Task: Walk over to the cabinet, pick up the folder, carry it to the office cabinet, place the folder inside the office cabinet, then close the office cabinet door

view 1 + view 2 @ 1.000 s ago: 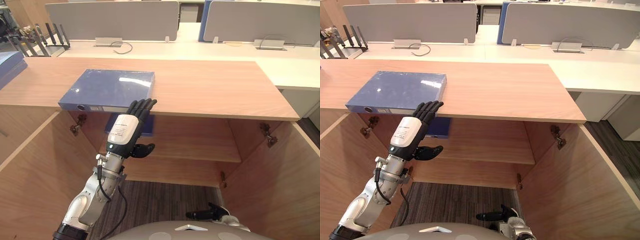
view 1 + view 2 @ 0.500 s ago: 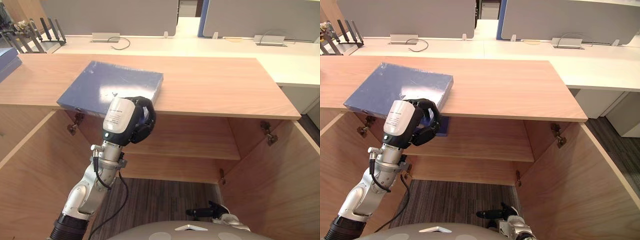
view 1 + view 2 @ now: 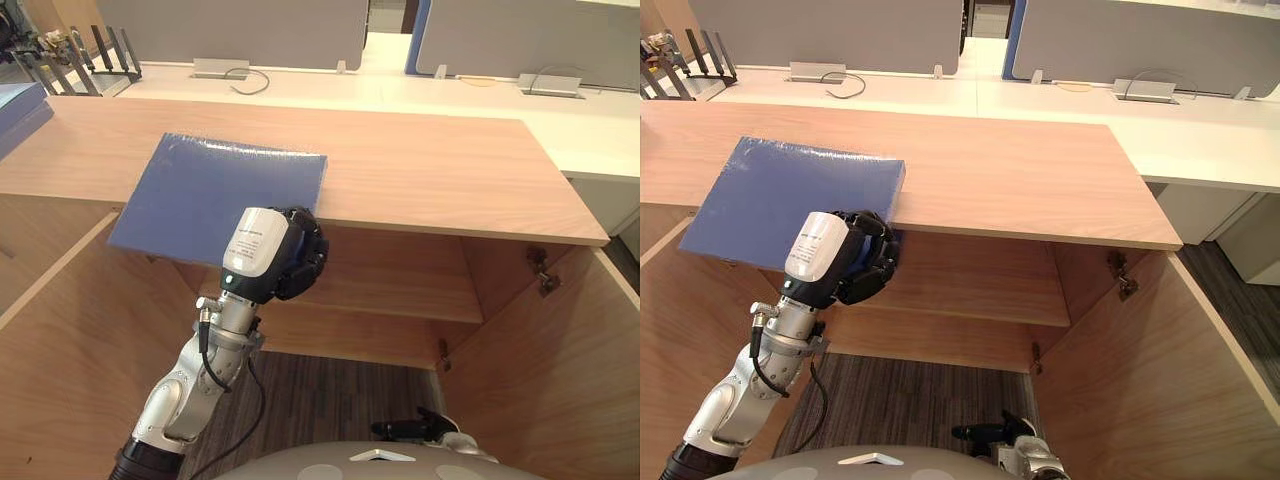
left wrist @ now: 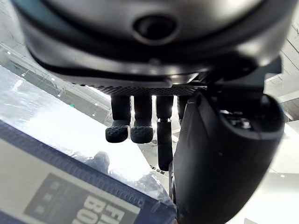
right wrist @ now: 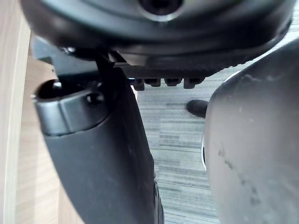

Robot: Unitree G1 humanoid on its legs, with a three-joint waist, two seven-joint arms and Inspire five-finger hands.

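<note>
Left door [image 3: 60, 330]: swung open, left of and below my left robot hand.
Folder [image 3: 220, 185]: blue, film-wrapped, just beyond and left of my left robot hand; far part resting on the tabletop [image 3: 430, 170], near edge overhanging it and tilted.
Left robot hand [image 3: 275, 255]: fingers [image 4: 117, 133] curled over the folder's top face at its near right corner, thumb at the edge; closed on the folder.
Shelf [image 3: 400, 290]: inside the open cabinet, right of and below my left robot hand.
Right robot hand [image 3: 420, 425]: low, well right of and below my left one; holds nothing that I can see; how far open, I cannot tell.
Right door [image 3: 560, 370]: swung open, far right.
Risk 1: a one-corner grasp on a wide folder; its weight could twist it out of the curl.
Risk 2: slick film could let it slide.
Risk 3: the free corner could catch the tabletop edge or the left door on the way down.
Count: folders at least 3; robot hands 2; doors 2; shelves 1.
</note>
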